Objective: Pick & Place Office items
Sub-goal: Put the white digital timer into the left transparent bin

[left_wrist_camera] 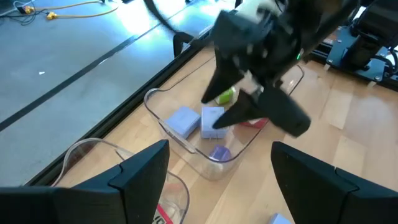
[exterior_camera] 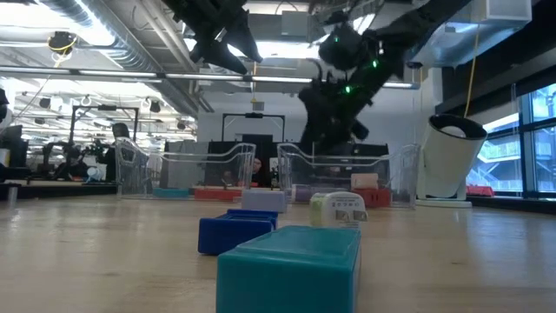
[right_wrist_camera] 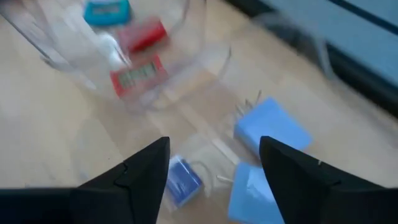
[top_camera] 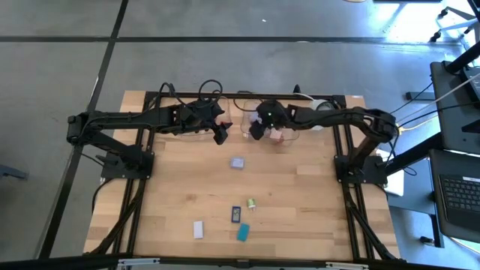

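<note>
Tabletop (top_camera: 300, 210), near edge to far, as I see it:
- Teal block (top_camera: 243, 233), white block (top_camera: 199, 229), dark blue block (top_camera: 235, 214) and green-white block (top_camera: 252, 203), loose near the front.
- Lilac block (top_camera: 238, 162), alone mid-table.
- Right tray (left_wrist_camera: 186, 140), far side: several lilac blocks (left_wrist_camera: 184, 119) inside.
- Left tray (right_wrist_camera: 155, 87): red block (right_wrist_camera: 138, 76) and teal piece (right_wrist_camera: 107, 10).
- Right gripper (top_camera: 259, 129) over the right tray, jaws spread, empty.
- Left gripper (top_camera: 221, 133) beside it, jaws spread, empty.
- White cylindrical device on a stand, far right.
</note>
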